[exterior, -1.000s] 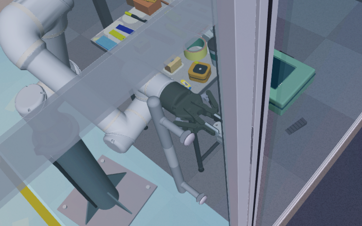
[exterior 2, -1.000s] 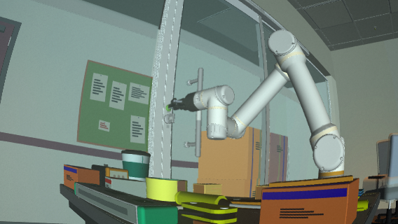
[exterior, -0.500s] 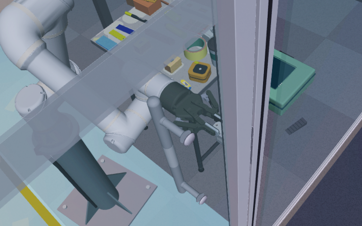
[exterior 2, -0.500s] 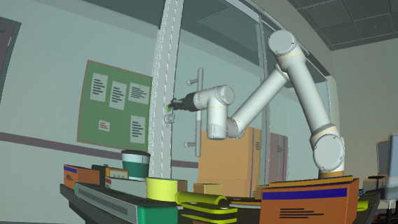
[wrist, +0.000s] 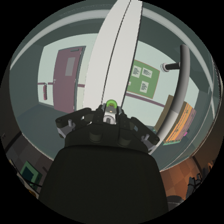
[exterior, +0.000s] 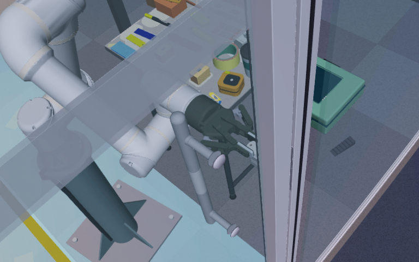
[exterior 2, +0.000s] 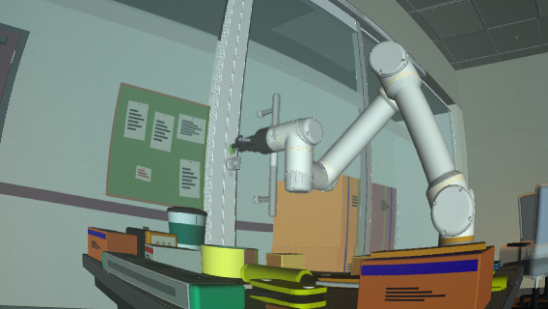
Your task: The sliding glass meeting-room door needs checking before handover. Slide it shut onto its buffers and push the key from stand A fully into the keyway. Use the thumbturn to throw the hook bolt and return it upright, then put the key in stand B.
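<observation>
The sliding glass door's stile (exterior: 275, 129) stands close against the frame jamb (exterior: 304, 123), with a thin dark line between them. I hold the key (wrist: 108, 118) in my gripper (wrist: 110, 115), closed on it, right at the stile. The key's tip points at a green-ringed keyway (wrist: 111, 103) on the stile. A thumbturn (exterior 2: 233, 163) sits on the stile just below the keyway. The door's long pull bar (exterior: 193, 166) runs beside my wrist. Stands A and B are not clear to me.
A green tray (exterior: 335, 92) lies on the floor beyond the glass. A table (exterior: 216, 74) behind my wrist carries a tape roll, a cup and small boxes. My arm's pedestal base (exterior: 123, 222) stands on the floor to the left.
</observation>
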You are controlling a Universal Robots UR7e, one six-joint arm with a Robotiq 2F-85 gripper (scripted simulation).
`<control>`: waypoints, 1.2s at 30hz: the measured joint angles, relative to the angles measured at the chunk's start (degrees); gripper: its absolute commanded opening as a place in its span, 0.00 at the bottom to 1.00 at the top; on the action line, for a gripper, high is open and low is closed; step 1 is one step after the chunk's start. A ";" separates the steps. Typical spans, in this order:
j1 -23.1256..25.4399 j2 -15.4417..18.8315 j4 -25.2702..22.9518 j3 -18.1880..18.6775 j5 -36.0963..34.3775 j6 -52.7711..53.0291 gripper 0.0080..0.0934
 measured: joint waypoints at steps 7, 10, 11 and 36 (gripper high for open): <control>0.00 0.00 0.01 0.00 0.00 0.00 0.00; 0.00 0.00 0.01 0.00 0.00 0.00 0.02; 0.00 0.00 0.01 0.00 0.00 0.00 0.04; 0.00 0.00 0.01 -0.01 0.00 0.00 0.53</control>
